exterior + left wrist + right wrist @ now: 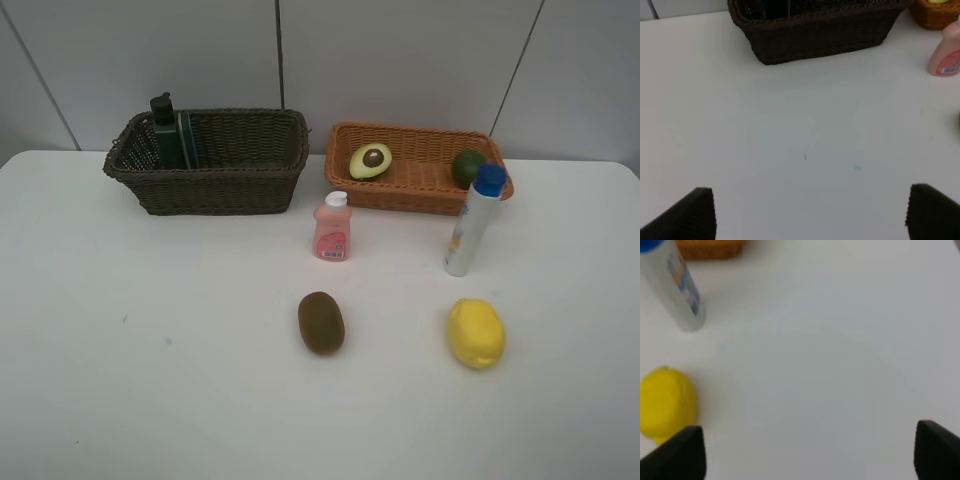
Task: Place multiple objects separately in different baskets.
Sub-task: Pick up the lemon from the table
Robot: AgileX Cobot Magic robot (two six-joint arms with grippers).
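Fingers [687, 217] on left: I see them wide, empty.
Fingers [682, 455] on right: wide, near lemon [665, 402].
Surface [150, 380]: kiwi [321, 322] lying; pink bottle [332, 228], tube [470, 225] upright.

White table [150, 400], seemingly panelled grey wall [400, 60]
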